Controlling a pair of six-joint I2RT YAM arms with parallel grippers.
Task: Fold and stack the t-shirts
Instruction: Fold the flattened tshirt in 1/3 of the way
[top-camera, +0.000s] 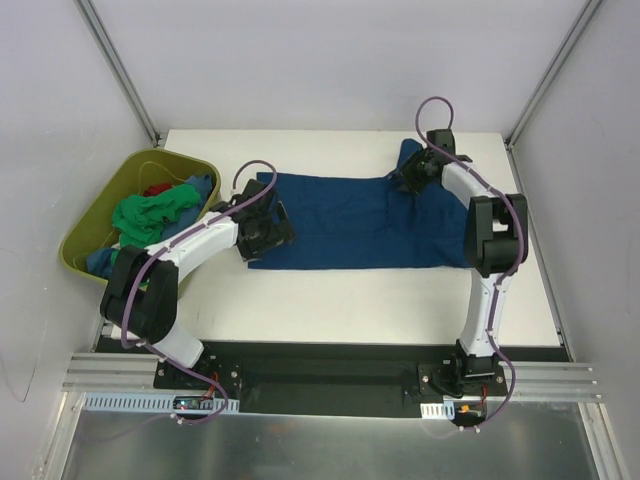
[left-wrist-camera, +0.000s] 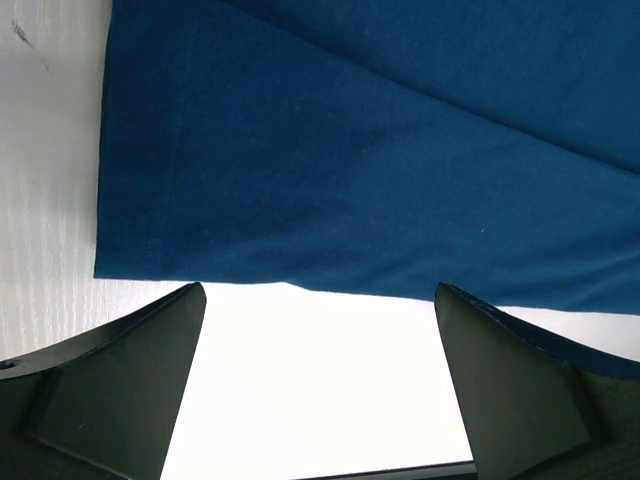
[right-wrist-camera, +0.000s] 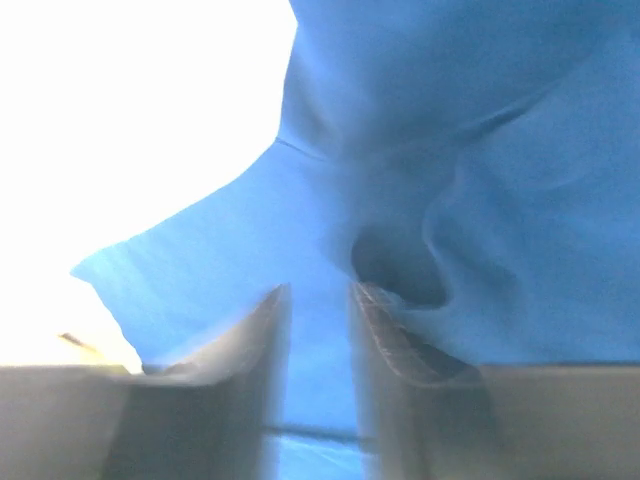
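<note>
While blue t-shirt (top-camera: 350, 220) covers white table (top-camera: 350, 300) between pale walls (top-camera: 300, 60), left hand (left-wrist-camera: 320, 295) open, right hand (right-wrist-camera: 320, 290) is opening.

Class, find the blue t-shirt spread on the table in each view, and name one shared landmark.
Top external: the blue t-shirt lies flat, mid-picture.
Left wrist: the blue t-shirt fills the upper half.
Right wrist: the blue t-shirt, rumpled, fills centre and right.
Shared landmark: the white table beside its edge.
</note>
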